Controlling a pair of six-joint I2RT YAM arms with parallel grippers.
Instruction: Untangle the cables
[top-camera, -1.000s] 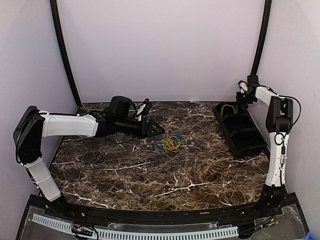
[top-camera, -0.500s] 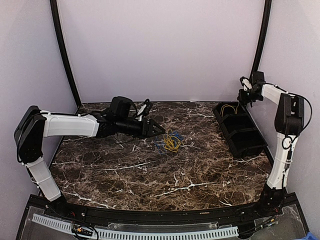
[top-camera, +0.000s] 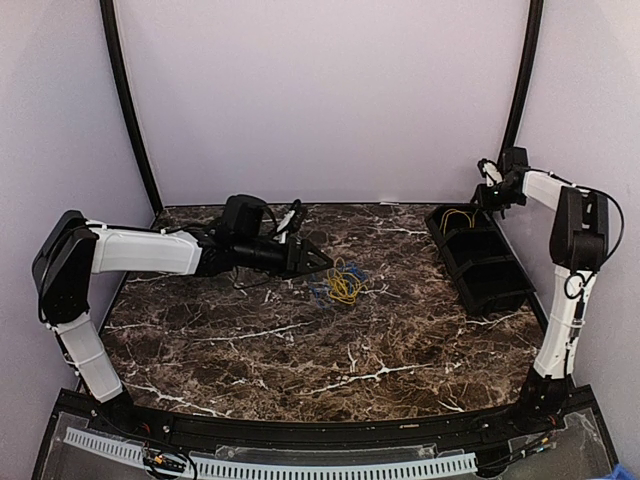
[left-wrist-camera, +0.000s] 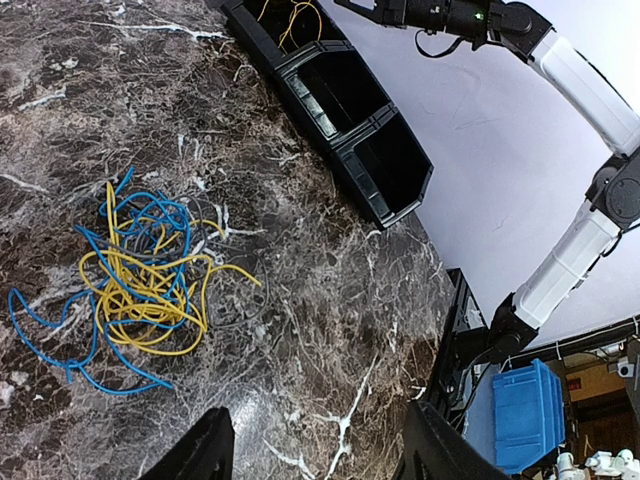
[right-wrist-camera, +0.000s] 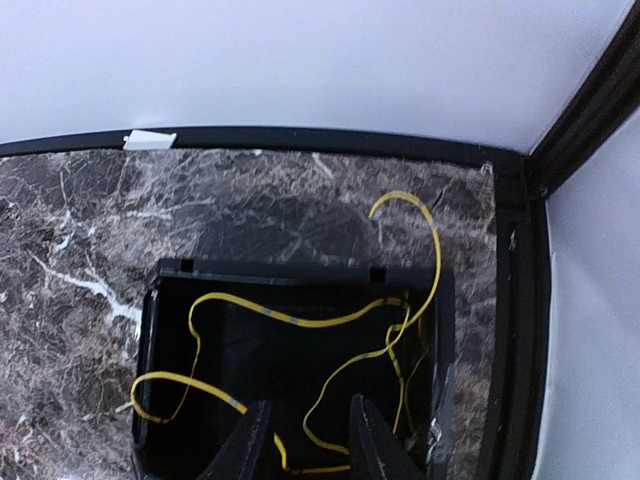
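A loose tangle of yellow and blue cables (top-camera: 342, 284) (left-wrist-camera: 140, 281) lies on the marble table, just right of my left gripper (top-camera: 318, 262) (left-wrist-camera: 315, 455). That gripper is open, hovers low and holds nothing; the tangle sits just to the right of its fingertips. My right gripper (top-camera: 481, 196) (right-wrist-camera: 308, 445) hangs over the far compartment of the black bin (top-camera: 505, 287) (right-wrist-camera: 160, 272). Its jaws stand a little apart. A yellow cable (right-wrist-camera: 300, 320) (top-camera: 458, 216) lies looped in that compartment below them, one end arching over the bin's back rim.
The bin (left-wrist-camera: 412, 190) has three compartments and runs along the table's right side; its two nearer ones look empty. A black frame post (right-wrist-camera: 590, 100) stands in the back right corner. A blue crate (left-wrist-camera: 528, 412) sits off the table.
My right gripper's jaws have parted from shut, and that arm has swung slightly right and up over the bin. The left arm has barely shifted.
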